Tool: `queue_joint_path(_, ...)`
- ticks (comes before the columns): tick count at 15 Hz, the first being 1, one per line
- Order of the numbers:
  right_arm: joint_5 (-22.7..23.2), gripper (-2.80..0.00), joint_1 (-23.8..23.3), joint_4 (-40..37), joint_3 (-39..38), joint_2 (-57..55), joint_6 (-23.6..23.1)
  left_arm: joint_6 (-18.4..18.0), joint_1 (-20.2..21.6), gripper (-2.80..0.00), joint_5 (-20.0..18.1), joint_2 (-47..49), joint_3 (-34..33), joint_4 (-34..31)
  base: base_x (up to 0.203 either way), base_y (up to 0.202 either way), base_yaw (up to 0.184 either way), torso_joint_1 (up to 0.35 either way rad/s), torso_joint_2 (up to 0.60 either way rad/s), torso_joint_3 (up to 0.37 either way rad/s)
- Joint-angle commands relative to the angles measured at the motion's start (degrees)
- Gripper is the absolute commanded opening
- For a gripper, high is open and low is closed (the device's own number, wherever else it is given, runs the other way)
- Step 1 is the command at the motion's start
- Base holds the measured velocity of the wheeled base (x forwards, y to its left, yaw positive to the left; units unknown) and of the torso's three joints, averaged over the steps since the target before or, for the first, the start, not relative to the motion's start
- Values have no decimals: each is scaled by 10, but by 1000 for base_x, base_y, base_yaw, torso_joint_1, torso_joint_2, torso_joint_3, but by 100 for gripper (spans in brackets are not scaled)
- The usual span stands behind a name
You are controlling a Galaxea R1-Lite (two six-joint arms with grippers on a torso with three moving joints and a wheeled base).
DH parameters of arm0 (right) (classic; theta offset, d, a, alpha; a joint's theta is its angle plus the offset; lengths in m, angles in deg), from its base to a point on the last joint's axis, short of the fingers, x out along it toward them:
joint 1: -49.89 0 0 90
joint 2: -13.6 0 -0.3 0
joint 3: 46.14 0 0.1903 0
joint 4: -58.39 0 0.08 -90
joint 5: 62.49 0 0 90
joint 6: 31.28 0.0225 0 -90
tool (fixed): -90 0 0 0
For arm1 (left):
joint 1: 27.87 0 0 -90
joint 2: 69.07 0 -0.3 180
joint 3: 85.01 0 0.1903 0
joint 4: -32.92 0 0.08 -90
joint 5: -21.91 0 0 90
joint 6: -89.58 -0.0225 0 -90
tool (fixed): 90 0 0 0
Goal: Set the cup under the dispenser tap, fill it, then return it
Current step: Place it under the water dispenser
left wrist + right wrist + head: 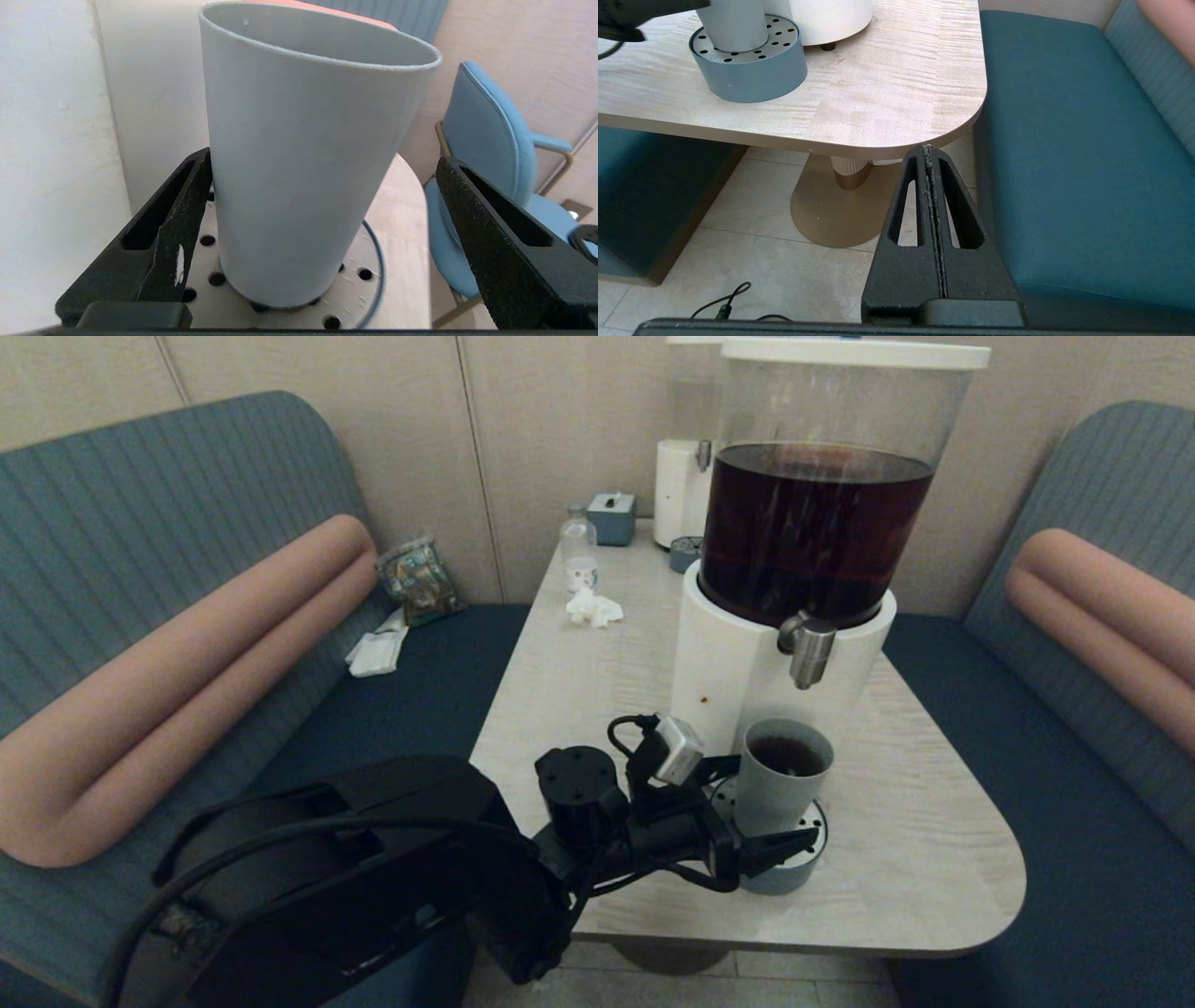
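The grey-blue cup [780, 784] stands upright on the round drip tray [794, 873], straight below the steel dispenser tap [808, 651], with dark liquid showing inside it. No stream falls from the tap. My left gripper [775, 800] is open around the cup's lower half. In the left wrist view the cup [299, 177] fills the space between the fingers of the gripper [324, 158]; one finger [187, 210] is at its wall, the other [486, 219] stands well clear. My right gripper [927, 151] is shut and empty, parked low beside the table's near right corner.
The big dispenser [775, 663] with its dark tank stands right behind the cup. Farther back are a slim white dispenser [686, 485], a tissue box [611, 518], a small bottle [579, 546] and a crumpled tissue [593, 609]. Blue benches flank the table [915, 859].
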Motion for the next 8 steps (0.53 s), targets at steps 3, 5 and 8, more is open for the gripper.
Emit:
queue_joint_path(3, 0, -280, 0, 0, 0, 0, 0, 0, -1, 0, -2, -38, -51, 5, 0, 0, 0, 0, 0, 0)
queue_joint_path(5, 0, -280, 0, 0, 0, 0, 0, -2, -1, 0, -2, -51, -70, 5, 0, 0, 0, 0, 0, 0)
queue_joint_path(8, 0, -280, 0, 0, 0, 0, 0, -3, -2, 0, -1, -63, -95, 5, 0, 0, 0, 0, 0, 0)
